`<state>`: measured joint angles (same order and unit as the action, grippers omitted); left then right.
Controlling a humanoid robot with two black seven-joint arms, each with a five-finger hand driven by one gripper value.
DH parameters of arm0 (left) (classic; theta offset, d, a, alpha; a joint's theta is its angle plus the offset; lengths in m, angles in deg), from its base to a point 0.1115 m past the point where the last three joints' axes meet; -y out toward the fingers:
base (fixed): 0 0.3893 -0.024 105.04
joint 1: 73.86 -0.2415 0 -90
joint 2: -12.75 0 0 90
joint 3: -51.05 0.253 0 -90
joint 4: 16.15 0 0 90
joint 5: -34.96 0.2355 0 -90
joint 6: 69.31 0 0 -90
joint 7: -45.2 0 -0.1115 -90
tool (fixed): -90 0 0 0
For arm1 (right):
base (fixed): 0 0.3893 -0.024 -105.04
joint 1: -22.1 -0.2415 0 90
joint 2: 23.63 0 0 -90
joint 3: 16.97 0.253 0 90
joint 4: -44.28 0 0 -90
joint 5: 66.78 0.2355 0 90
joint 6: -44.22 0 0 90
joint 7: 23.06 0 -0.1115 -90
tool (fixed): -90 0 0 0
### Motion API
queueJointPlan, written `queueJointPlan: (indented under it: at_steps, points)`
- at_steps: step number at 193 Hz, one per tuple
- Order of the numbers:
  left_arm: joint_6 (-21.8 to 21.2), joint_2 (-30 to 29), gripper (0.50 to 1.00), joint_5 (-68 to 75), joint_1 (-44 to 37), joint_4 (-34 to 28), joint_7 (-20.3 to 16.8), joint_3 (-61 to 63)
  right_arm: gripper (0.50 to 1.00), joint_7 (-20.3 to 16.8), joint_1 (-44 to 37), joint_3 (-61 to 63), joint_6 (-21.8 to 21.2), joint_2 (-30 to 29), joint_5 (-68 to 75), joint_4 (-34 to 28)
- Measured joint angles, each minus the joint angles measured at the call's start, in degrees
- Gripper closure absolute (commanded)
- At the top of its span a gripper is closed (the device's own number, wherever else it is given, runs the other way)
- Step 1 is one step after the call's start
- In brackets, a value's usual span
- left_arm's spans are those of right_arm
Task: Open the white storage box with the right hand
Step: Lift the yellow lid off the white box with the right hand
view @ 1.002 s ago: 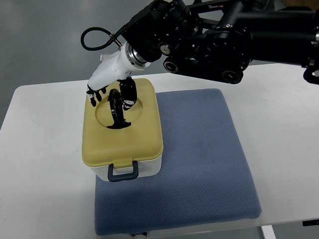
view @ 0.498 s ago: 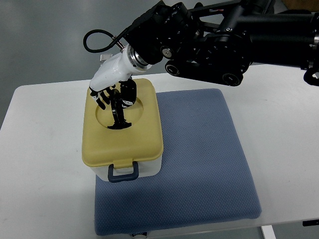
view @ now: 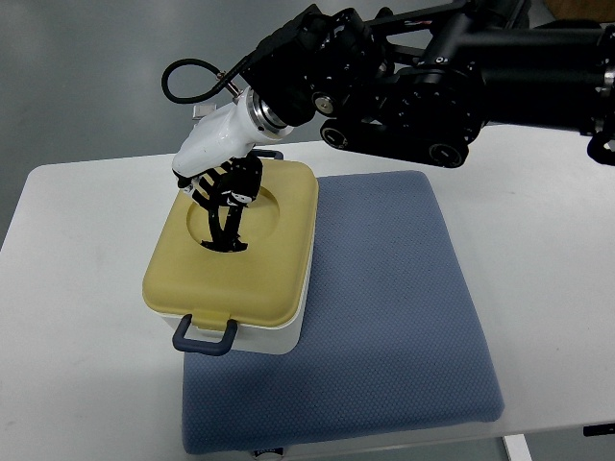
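Observation:
The white storage box [view: 279, 338] stands on the back left part of a blue-grey pad [view: 384, 307]. Its pale yellow lid [view: 240, 274] sits askew, still on the white base and turned together with it, with a dark blue front latch [view: 204, 334] hanging off its near edge. My right hand [view: 219, 187], white with black fingers, reaches in from the upper right on a bulky black arm [view: 423, 77]. Its fingers are curled around the black folding handle [view: 226, 229] standing up in the lid's round recess. No left arm shows.
The pad lies on a white table [view: 77, 317] whose left and right parts show around it. A black cable [view: 187, 82] loops above the wrist. The table's near edge runs just below the pad.
The hand's fingers have closed on the handle, and the lid and box have turned together, the near end swinging left, with the lid still on the base; the front latch moved left and toward me.

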<state>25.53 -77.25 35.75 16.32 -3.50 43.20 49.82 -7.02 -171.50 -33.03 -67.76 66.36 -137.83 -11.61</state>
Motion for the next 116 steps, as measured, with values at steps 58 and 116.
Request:
queueJointPlan:
  at_steps: [58, 116]
  points:
    - [0.0, 0.0, 0.5, 0.0, 0.0, 0.06, 0.0, 0.0, 1.0, 1.16, -0.78, -0.17, -0.3, 0.0, 0.04, 0.0]
    - [0.0, 0.0, 0.5, 0.01, 0.0, 0.08, 0.0, 0.0, 1.0, 2.53, -2.8, 0.2, -1.0, 0.15, 0.45, 0.0]
